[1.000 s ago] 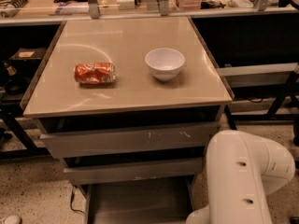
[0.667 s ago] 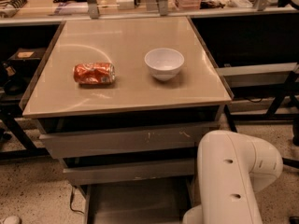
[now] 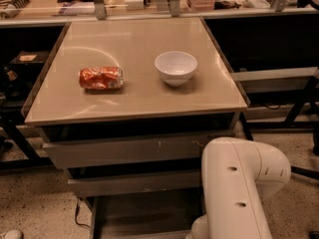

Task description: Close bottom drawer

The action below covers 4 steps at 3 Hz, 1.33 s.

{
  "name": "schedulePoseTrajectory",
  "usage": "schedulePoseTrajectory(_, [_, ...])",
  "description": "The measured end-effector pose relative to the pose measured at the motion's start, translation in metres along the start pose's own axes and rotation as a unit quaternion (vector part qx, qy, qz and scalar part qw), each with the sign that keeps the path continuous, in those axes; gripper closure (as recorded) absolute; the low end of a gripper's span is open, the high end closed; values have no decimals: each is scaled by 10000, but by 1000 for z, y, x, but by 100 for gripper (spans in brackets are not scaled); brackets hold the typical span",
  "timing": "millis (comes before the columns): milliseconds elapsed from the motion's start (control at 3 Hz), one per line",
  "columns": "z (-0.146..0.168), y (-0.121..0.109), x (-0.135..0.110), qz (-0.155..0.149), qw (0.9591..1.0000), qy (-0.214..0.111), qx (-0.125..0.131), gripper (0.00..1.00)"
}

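Grey metal makes the bottom drawer [image 3: 142, 214] stiff and hard, and I think it will slide in with one steady push. No handle shows, so its flat front, which lies off the near edge of the view, is likely the best place to press. The tray sticks out low and near, under two other drawers. The white arm [image 3: 241, 193] stands just right of it. The gripper is shut and out of sight below the arm, so I cannot tell what it holds.
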<state>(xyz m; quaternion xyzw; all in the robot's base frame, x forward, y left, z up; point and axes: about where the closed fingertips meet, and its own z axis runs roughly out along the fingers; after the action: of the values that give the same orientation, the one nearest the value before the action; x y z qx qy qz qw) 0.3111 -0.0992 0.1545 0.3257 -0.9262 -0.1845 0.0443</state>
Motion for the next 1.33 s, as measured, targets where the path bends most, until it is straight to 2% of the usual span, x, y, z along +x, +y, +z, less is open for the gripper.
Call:
schedulePoseTrajectory(333, [-3,-9,-17,-94,9999,-27,108,100])
schedulePoseTrajectory(1000, [-33,-17,-63,-451,9981,-143,392,100])
schedulePoseTrajectory(1333, [-35,-17,-65,-460,9980,-156,400,82])
